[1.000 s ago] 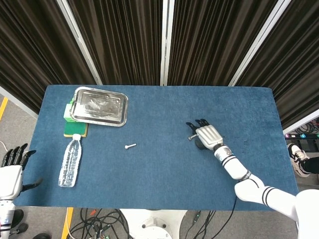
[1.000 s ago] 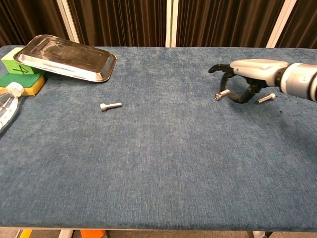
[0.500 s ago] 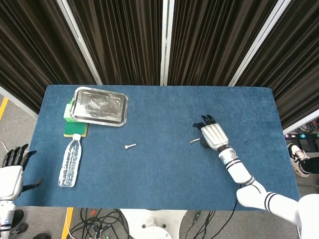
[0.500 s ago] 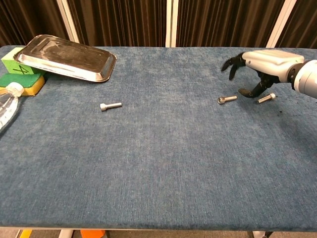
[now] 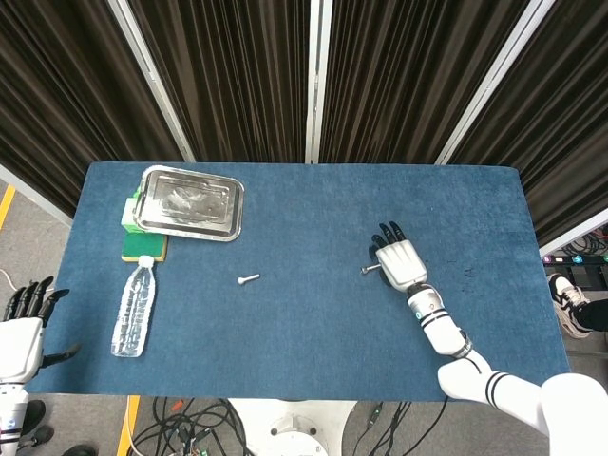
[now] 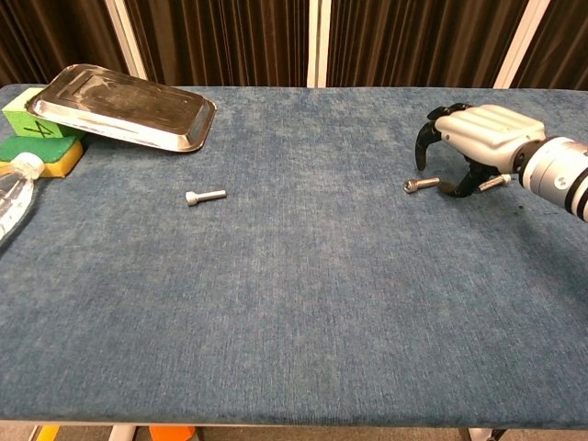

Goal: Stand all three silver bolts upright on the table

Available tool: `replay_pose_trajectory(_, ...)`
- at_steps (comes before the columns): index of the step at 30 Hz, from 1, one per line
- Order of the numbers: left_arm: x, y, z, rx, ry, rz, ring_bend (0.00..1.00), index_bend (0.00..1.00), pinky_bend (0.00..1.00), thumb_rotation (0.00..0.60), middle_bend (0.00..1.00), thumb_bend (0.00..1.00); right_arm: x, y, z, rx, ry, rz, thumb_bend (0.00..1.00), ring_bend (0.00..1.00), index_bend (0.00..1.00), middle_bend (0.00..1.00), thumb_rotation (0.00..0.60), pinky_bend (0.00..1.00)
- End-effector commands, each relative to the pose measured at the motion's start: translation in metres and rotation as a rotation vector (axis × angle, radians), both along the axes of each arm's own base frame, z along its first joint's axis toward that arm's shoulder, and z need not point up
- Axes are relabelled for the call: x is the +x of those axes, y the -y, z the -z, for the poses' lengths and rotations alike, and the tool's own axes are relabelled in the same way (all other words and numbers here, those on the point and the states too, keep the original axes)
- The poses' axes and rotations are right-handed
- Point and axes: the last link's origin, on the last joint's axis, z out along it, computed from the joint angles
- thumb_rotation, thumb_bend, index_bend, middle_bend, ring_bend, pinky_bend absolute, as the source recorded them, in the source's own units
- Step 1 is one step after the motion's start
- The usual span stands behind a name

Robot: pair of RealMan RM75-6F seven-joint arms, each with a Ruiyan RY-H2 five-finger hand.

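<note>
All three silver bolts lie flat on the blue table [image 6: 303,303], so none is stood up yet, and we judge the step in hand to be picking up the first one on our right side.

To do it well, we should come down over the near bolt [image 6: 421,184] with thumb and fingers on either side of its shank, pinch close to the head, and lift it clear before tipping it. Set head-down, the wide head gives it a base on the nap of the cloth; we should let go slowly and straight up so that no finger brushes it over. The second bolt [image 6: 493,181] lies just beside, partly hidden behind the thumb, and a careless sweep could roll it away. The third bolt [image 6: 205,196] lies well apart, towards the middle-left of the table, nearer the metal tray [image 6: 119,106].

Our right hand [image 6: 473,138] hovers palm-down just above the table with its fingers curled downward like a claw, apart from one another and holding nothing. In the chest view the fingertips hang just behind the near bolt, with the thumb at its right end, and we cannot tell whether any touches it. The forearm runs back towards the right edge, low over the cloth.

Our left hand [image 5: 21,328] waits off the table at the lower left, fingers spread, empty.
</note>
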Motion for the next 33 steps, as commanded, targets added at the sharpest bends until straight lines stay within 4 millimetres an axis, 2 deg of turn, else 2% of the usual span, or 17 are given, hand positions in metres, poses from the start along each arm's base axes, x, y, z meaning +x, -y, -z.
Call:
replay_pose_trajectory(1, 0.000, 0.000, 0.000, 0.000, 0.001, -0.001, 0.00, 0.19, 0.00, 0.600, 0.04, 0.06, -0.002, 0.000, 0.001, 0.003, -0.004, 0.007, 0.26, 0.00, 0.44, 0.22, 0.600, 0.00)
replay_pose_trajectory(11, -0.001, 0.001, 0.000, 0.001, 0.002, -0.001, 0.00, 0.19, 0.00, 0.600, 0.04, 0.06, -0.001, 0.003, 0.004, 0.006, -0.009, 0.018, 0.27, 0.00, 0.50, 0.22, 0.600, 0.00)
replay_pose_trajectory(16, -0.001, 0.001, 0.000, 0.002, 0.003, -0.003, 0.00, 0.19, 0.00, 0.600, 0.04, 0.06, -0.002, 0.004, 0.005, 0.011, -0.018, 0.026, 0.31, 0.00, 0.50, 0.23, 0.600, 0.00)
replay_pose_trajectory(23, -0.002, 0.003, -0.001, 0.005, 0.001, -0.004, 0.00, 0.19, 0.00, 0.600, 0.04, 0.06, 0.001, 0.005, 0.003, -0.004, -0.024, 0.005, 0.42, 0.00, 0.56, 0.25, 0.600, 0.00)
replay_pose_trajectory(33, -0.002, 0.004, -0.001, 0.008, 0.003, -0.002, 0.00, 0.19, 0.00, 0.600, 0.04, 0.06, 0.015, 0.009, -0.010, -0.063, -0.203, -0.151, 0.45, 0.00, 0.57, 0.25, 0.600, 0.00)
